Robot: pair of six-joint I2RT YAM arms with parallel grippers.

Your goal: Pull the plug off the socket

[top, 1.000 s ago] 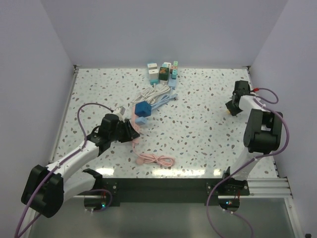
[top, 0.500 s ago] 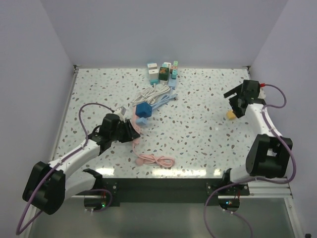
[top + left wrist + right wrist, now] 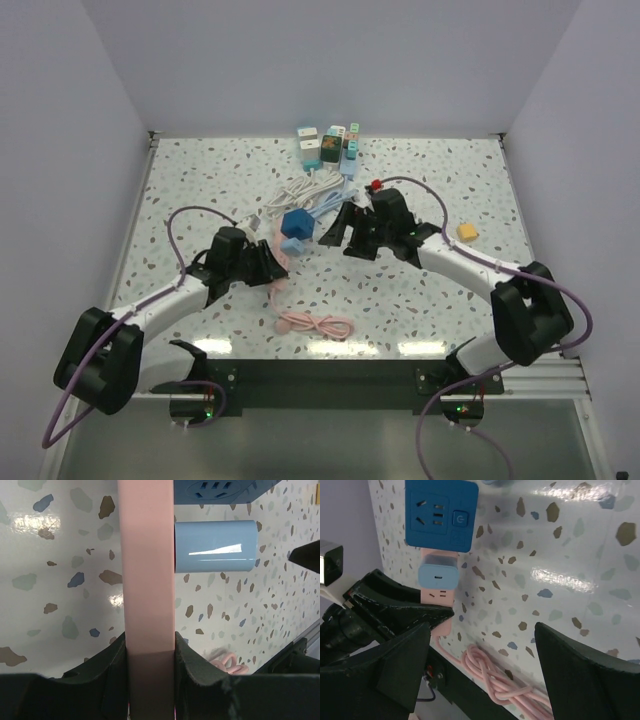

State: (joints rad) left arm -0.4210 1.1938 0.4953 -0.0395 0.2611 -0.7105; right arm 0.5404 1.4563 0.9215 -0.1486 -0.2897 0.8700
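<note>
Presently: pink socket (image 3: 148, 580) is a long strip, clenched at its near end by the left tool (image 3: 148, 652), one finger pad (image 3: 192, 672) pressing each broad side. Long axis of the strip runs straight out from that tool toward the blue socket cube (image 3: 297, 221), which is plugged into the strip's face toward its far end.

Light blue plug (image 3: 215, 546) is seated in the pink socket between the blue cube and the left tool. Its long axis lies level with the tabletop (image 3: 420, 290) and square across the strip. Its free end, with a small slot port, points away from the strip toward the right tool (image 3: 338, 228).

Right tool is released, fingers spread wide, gripping nothing. It sits on the plug's side of the pink socket, near but apart from it.

Pink cable (image 3: 315, 322) leads off the strip's near end and lies coiled on the tabletop, closer to the arm bases than the strip.
</note>
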